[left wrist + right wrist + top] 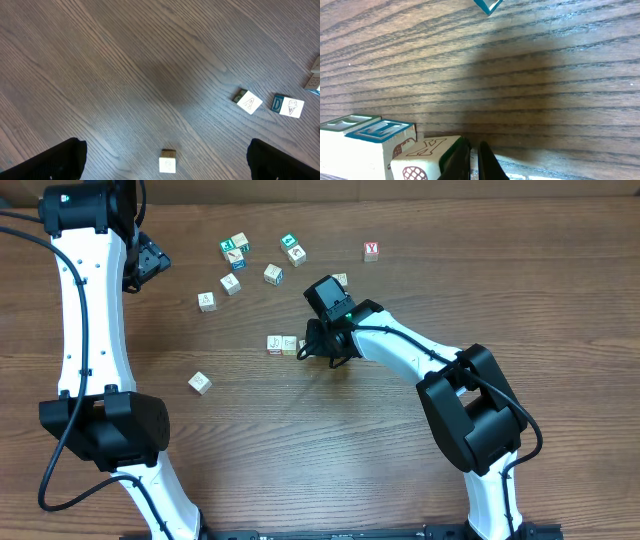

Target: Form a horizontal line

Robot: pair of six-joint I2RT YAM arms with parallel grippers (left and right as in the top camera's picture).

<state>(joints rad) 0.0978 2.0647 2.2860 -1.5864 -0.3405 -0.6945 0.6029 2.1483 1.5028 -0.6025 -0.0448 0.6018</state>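
Reaching right arm: the white and black right arm comes from the near right side and stretches far and left, to the middle of the brown wooden table (430,230). Its wrist is bent down.
Right claw: the right gripper (326,348) stands low at the right end of the row. Its jaws are pressed together and hold nothing. In the right wrist view one black finger (454,160) is against the side of the end cube (422,155).
Left arm: the white and black left arm goes up along the left edge, with the elbow near and the wrist far. The left gripper (150,260) hangs over bare wood at the far left.
Left claw: it is spread wide and empty. Its black fingers (55,162) show only in the lower corners of the left wrist view.
Task's thing: the horizontal line of small pale wooden cubes (282,344) lies in the middle of the table, just left of the right gripper.
Long axis: it runs left to right. Two cubes clearly touch side to side, and a third one is partly hidden under the gripper.
Writing: the small pale cube with a red letter (371,251), far and to the right, reads "Y". The leftmost cube of the line has a dark mark like "J". The end cube has a brown letter on top, which I cannot read surely.
Other: a single pale wooden cube (200,382) lies near and left, well apart from the line.
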